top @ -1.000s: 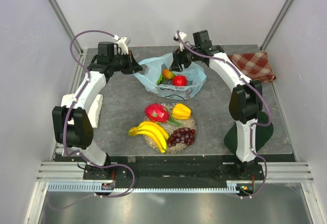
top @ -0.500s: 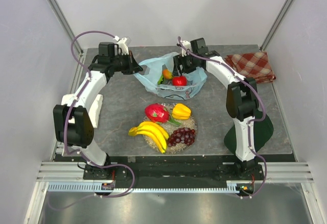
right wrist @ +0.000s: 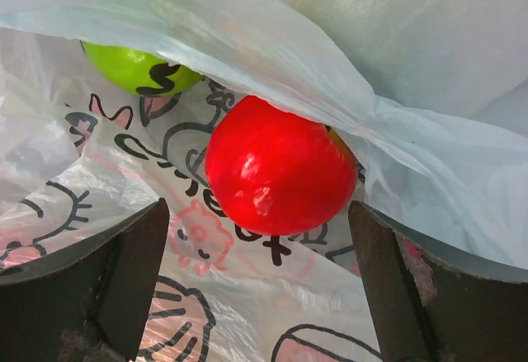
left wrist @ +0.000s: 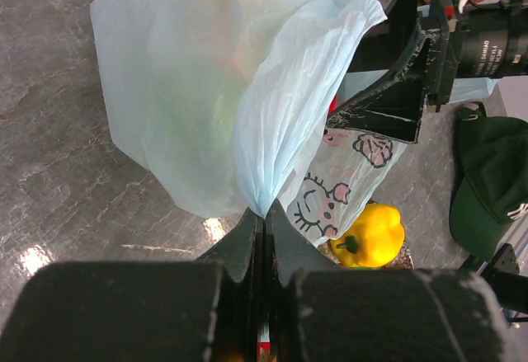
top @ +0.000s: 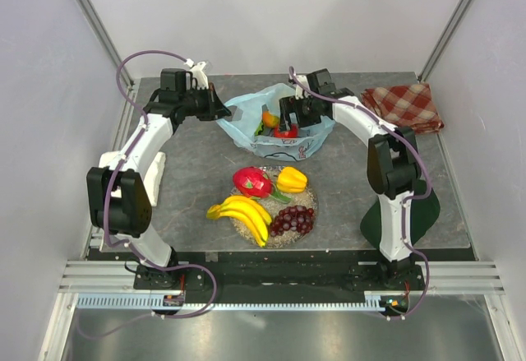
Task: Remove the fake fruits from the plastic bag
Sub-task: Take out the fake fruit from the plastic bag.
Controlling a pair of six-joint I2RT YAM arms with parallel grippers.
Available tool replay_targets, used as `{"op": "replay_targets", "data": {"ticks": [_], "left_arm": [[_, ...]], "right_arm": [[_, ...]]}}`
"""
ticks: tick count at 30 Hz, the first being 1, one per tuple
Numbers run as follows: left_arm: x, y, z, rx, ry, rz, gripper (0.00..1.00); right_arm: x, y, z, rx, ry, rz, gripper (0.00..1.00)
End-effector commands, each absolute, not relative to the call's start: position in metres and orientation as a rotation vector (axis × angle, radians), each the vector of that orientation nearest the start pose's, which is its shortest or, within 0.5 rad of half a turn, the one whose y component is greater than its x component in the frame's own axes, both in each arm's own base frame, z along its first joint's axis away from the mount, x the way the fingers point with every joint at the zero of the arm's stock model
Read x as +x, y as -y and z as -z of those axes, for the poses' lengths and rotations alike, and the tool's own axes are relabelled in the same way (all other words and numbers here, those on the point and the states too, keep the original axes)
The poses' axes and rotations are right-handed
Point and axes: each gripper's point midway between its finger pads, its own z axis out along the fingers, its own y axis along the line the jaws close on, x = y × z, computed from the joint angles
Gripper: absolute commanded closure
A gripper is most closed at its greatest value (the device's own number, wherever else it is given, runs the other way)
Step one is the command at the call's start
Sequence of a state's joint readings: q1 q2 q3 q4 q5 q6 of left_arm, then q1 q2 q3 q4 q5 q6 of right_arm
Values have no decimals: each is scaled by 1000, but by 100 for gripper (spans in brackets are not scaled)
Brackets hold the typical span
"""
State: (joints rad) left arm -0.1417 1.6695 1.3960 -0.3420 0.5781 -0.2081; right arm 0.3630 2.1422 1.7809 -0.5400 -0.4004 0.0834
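Motion since a second ago is all on the right: the right hand [top: 287,121] has come from the far rim of the plastic bag [top: 245,133] down into its mouth, and its fingers [right wrist: 124,279] have spread from partly open to full width. From above it now covers part of the red apple [right wrist: 280,168], which lay in plain sight a second ago. In the right wrist view the apple sits between the two spread fingers, touching neither, on the printed inner film and half under a fold of the bag. A green fruit [right wrist: 132,65] lies just beyond the apple, toward the finger on that view's left, under the same fold. The left hand [left wrist: 262,218] has not shifted. Its fingers are pressed together on a gathered pleat of the bag's edge, and the film fans out from the pinch. The bag's long axis runs across the desk [top: 197,164] from the left hand toward the right hand, with its mouth facing up. The other fruits are unmoved, nearer the arm bases than either hand, on a round speckled mat [top: 306,199]: dragon fruit [top: 252,182], yellow pepper [top: 292,180], grapes [top: 292,219] and banana bunch [top: 242,213]. The bunch's long axis slants from far-left to near-right.
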Motion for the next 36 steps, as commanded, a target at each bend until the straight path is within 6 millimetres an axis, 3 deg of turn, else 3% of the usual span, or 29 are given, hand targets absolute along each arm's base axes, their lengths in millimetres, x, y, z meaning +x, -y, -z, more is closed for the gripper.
{"op": "replay_targets", "data": {"ticks": [1,8,18,24,28,31,32,36], "left_arm": [[439,170,-225,288,-2124,828,98],[438,168,-229,295,-2114,809,98],[432,164,-231,309,-2105,779,98],[431,163,-225,319,-2123,765,98],[430,162,-227,320,-2119,762,98],[430,161,-228,323,-2115,757,98],[431,161,-228,323,-2115,754,98],[430,161,-228,323,-2115,757,98]], "right_arm": [[457,-258,-101,-526,-2452,-636,2],[465,-263,-70,-512,-2500,-558,2],[494,-265,-66,-461,-2455,-505,2],[500,-290,-82,-427,-2400,-656,2],[506,-287,-69,-396,-2419,-599,2],[508,-282,-59,-396,-2434,-551,13],[508,-281,-59,-407,-2431,-547,24],[509,-283,-89,-468,-2361,-590,50]]}}
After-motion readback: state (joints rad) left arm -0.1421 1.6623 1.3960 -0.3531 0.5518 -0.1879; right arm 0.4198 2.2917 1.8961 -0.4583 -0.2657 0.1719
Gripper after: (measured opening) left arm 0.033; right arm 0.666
